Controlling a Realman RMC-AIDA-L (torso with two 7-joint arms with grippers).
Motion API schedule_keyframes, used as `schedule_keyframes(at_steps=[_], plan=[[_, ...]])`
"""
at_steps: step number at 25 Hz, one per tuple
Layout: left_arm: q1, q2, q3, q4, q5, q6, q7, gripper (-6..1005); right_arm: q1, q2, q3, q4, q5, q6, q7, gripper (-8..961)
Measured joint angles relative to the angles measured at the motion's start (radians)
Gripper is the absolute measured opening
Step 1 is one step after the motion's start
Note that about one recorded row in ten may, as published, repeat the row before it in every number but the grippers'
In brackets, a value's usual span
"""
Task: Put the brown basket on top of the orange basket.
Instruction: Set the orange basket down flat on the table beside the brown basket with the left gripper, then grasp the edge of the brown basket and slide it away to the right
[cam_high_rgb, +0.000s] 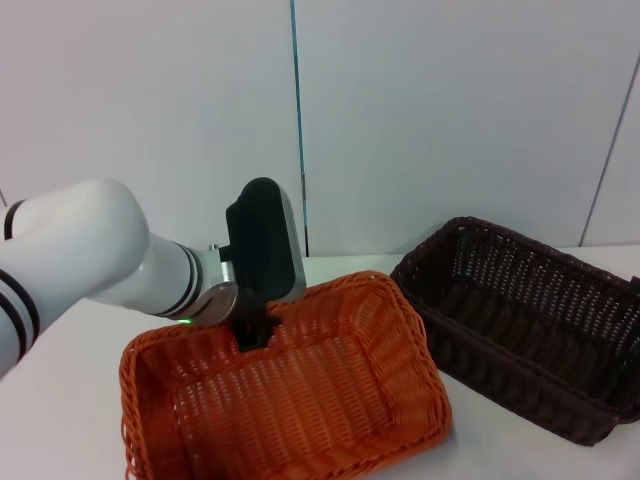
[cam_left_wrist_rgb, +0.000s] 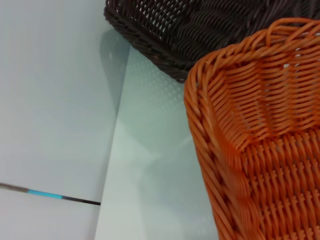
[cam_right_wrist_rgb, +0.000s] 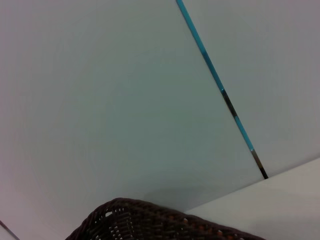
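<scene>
The orange basket (cam_high_rgb: 300, 400) sits on the white table in front of me. The brown basket (cam_high_rgb: 520, 320) stands right beside it on the right, both upright and empty. My left gripper (cam_high_rgb: 253, 336) hangs at the orange basket's far rim, its black tip just inside the rim. The left wrist view shows the orange basket's corner (cam_left_wrist_rgb: 260, 150) close up and the brown basket (cam_left_wrist_rgb: 200, 30) beyond it, with no fingers. The right wrist view shows mostly the wall, with the brown basket's rim (cam_right_wrist_rgb: 150, 222) at the bottom. A small dark sliver (cam_high_rgb: 635, 285) at the brown basket's far right may be my right gripper.
The white table (cam_high_rgb: 60, 400) ends at a pale wall close behind the baskets. A thin blue seam (cam_high_rgb: 297, 120) runs down the wall. Bare table shows to the left of the orange basket and behind it (cam_left_wrist_rgb: 150, 150).
</scene>
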Motion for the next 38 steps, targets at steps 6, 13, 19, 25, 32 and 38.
schedule_keyframes(at_steps=[6,13,19,25,32,38], plan=[[-0.006,-0.003,0.005,-0.001,-0.001,-0.025,0.001,181,-0.001,0.001,-0.004,-0.002,0.0,0.0,0.006,787],[-0.007,-0.004,0.023,-0.005,-0.001,-0.037,0.0,183,-0.002,0.003,-0.004,-0.002,0.0,0.0,0.009,787],[-0.005,-0.004,0.024,-0.003,-0.001,-0.037,-0.004,185,-0.003,0.003,-0.004,-0.002,0.0,-0.001,0.01,787],[0.005,-0.007,0.031,-0.003,0.0,-0.078,-0.007,230,-0.003,0.003,-0.005,-0.002,0.0,-0.002,0.01,787],[0.021,-0.013,0.065,-0.01,-0.001,-0.136,-0.009,325,-0.003,0.003,-0.006,-0.002,0.0,-0.008,0.01,787],[0.024,-0.01,0.072,-0.01,-0.002,-0.132,-0.01,570,-0.002,0.003,-0.006,-0.002,0.0,-0.008,0.011,787]])
